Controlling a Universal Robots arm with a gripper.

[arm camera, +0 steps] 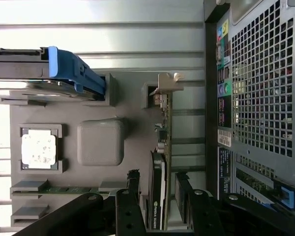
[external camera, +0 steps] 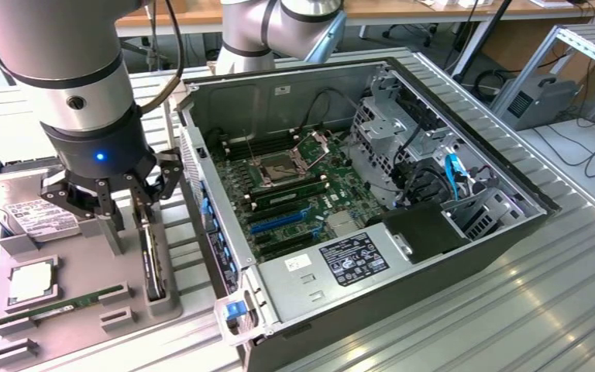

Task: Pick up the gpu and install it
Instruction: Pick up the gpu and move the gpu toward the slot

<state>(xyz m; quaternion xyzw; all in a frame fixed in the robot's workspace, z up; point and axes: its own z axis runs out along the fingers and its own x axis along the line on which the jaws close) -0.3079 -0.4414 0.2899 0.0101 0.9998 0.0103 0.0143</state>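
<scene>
Hovering over the grey tray point(external camera: 80, 294), the hand point(arm camera: 156, 174) is released, its fingers point(arm camera: 133, 183) spread to either side of the gpu point(arm camera: 157, 201) with a gap showing on both. The card stands on edge in its slot directly beneath the hand. An open computer case point(external camera: 380, 194) sits just beside it on the bench point(external camera: 504, 310).
</scene>
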